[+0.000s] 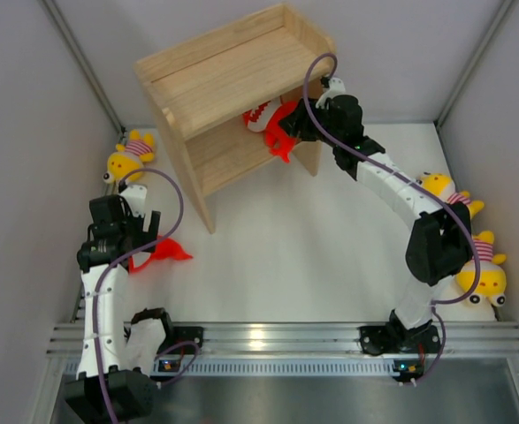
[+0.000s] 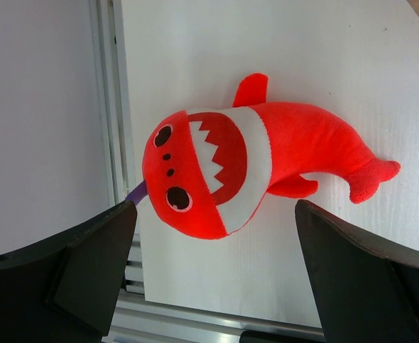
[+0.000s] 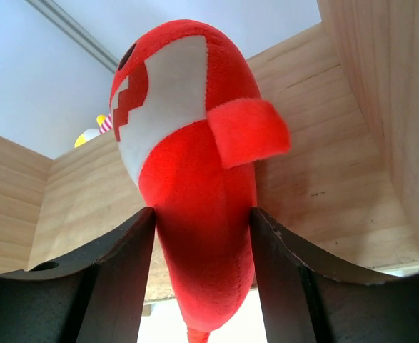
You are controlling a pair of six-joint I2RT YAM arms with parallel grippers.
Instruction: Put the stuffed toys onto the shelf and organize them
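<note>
The light wood shelf (image 1: 215, 88) stands at the back. My right gripper (image 1: 296, 126) is opening around the body of a red fish toy (image 1: 275, 124) in the lower tier, near the right side panel. In the right wrist view the gripper (image 3: 202, 275) has both fingers close beside the fish (image 3: 188, 143), head up, with the shelf wood (image 3: 323, 157) behind. My left gripper (image 1: 148, 237) is open over the second red fish toy (image 1: 166, 254) on the table. In the left wrist view this fish (image 2: 245, 164) lies on its side beyond the open gripper (image 2: 213, 286).
One yellow striped-shirt toy (image 1: 128, 155) lies left of the shelf by the wall; it also shows small in the right wrist view (image 3: 95, 130). Two more yellow toys (image 1: 445, 190) (image 1: 484, 274) lie at the right wall beside the right arm. The metal rail (image 1: 277, 337) runs along the near edge.
</note>
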